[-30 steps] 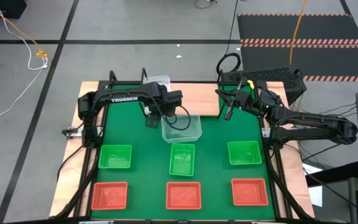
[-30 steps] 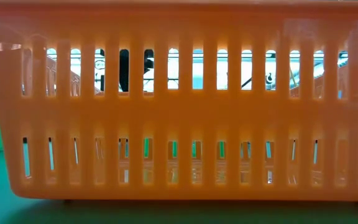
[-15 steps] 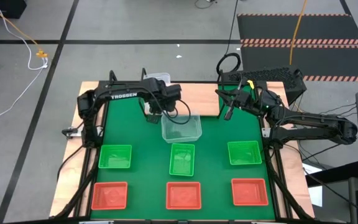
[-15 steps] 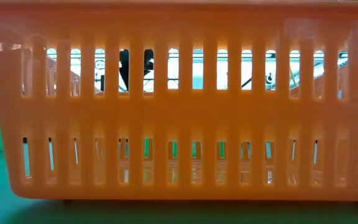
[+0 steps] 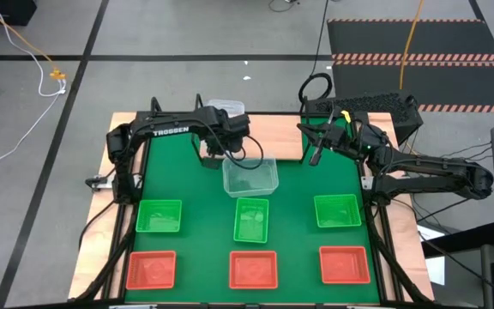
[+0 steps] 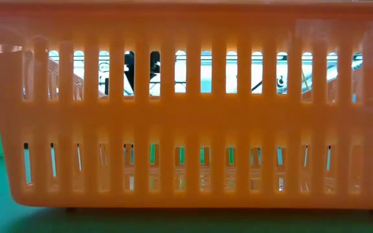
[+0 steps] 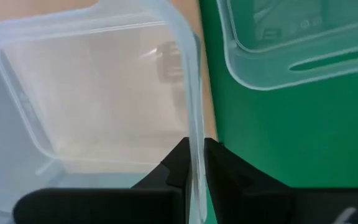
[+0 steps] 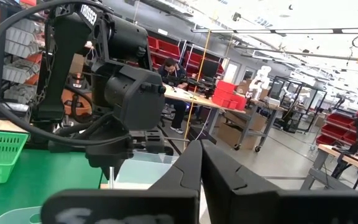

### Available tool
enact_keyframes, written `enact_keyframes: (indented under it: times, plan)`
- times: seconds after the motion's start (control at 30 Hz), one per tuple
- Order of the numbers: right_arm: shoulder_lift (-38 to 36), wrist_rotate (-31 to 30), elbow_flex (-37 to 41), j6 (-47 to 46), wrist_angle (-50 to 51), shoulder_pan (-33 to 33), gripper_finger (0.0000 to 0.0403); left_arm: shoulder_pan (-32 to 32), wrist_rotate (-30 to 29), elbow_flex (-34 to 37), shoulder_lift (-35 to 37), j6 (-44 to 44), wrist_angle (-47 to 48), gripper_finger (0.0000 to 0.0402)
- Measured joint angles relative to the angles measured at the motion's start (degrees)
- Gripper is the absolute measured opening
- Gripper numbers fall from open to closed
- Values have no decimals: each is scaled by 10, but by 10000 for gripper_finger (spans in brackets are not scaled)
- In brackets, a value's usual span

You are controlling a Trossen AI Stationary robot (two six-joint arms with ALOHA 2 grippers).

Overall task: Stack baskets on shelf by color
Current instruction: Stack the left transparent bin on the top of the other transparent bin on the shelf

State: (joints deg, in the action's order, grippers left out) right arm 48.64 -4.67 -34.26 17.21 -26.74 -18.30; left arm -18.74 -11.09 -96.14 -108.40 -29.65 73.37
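Note:
A clear basket (image 7: 92, 93) stands on the light-brown shelf (image 5: 280, 136) at the table's far edge, partly hidden under my left arm in the high view. My left gripper (image 7: 194, 149) is shut on its wall. A second clear basket (image 5: 250, 176) rests on the green mat just in front of the shelf. On the mat lie three green baskets (image 5: 251, 219) in a row and three red-orange baskets (image 5: 254, 269) nearer the front edge. My right gripper (image 5: 314, 154) hovers shut over the shelf's right part, touching nothing. My left gripper pinches the upright side wall (image 7: 191, 118) of the clear basket that faces the green mat, one finger inside the basket and one outside. The fingers come from above, pointing down over the rim. The basket's bottom sits flat on the shelf.
A red-orange basket (image 6: 186, 103) stands right before the low camera and fills that view. Bare mat lies between the basket rows. Beyond the table the right wrist view shows a workshop with benches and a person far off.
My left gripper has moved a little toward the table's far edge, away from the clear basket on the mat and over the clear basket on the shelf. The clear basket on the shelf has shifted a little to the right; the other baskets have stayed where they were.

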Motion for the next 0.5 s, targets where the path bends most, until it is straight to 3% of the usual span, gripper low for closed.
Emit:
enact_keyframes:
  times: [0.33, 0.5]
  plan:
    - [0, 0, 0, 0, 0, 0, 0, 0, 0, 0, 0, 116, 0, 42]
    - [0, 0, 0, 0, 0, 0, 0, 1, 0, 0, 0, 133, 0, 42]
